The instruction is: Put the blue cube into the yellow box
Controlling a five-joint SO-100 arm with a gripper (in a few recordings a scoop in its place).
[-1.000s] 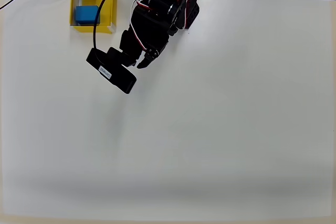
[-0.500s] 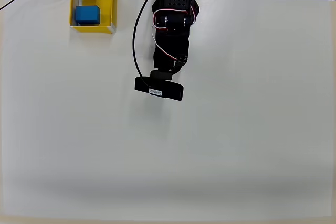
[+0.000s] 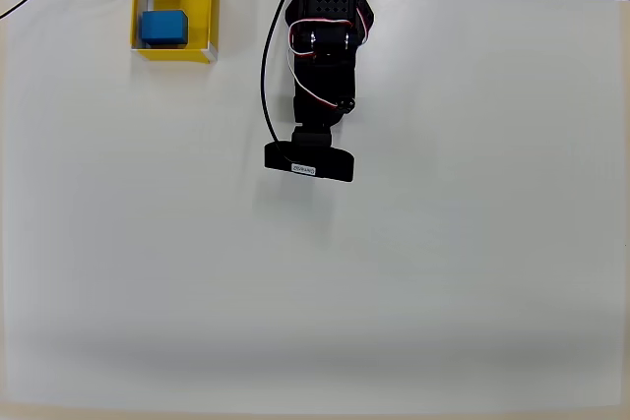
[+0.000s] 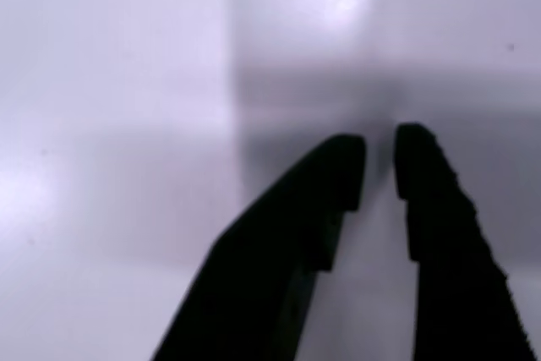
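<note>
Sitting inside the yellow box [image 3: 174, 17], the blue cube [image 3: 162, 28] rests on the box floor, toward its left wall in the overhead view. That box is at the far left of the table's top edge, on the white table [image 3: 443, 272]. Right of it, well apart, the black arm [image 3: 323, 36] reaches down from the top edge toward the middle of the table, red and white wires looped over its upper part. A black cable [image 3: 264, 86] curves down the arm's left side to the black wrist camera bar [image 3: 309, 162] at the arm's lower end. Wrist view: gripper [image 4: 379, 162] over bare white table, two dark fingers [image 4: 423, 183] with just a narrow gap between the tips, nothing held between them. Blurry shadow on the table behind the tips.
</note>
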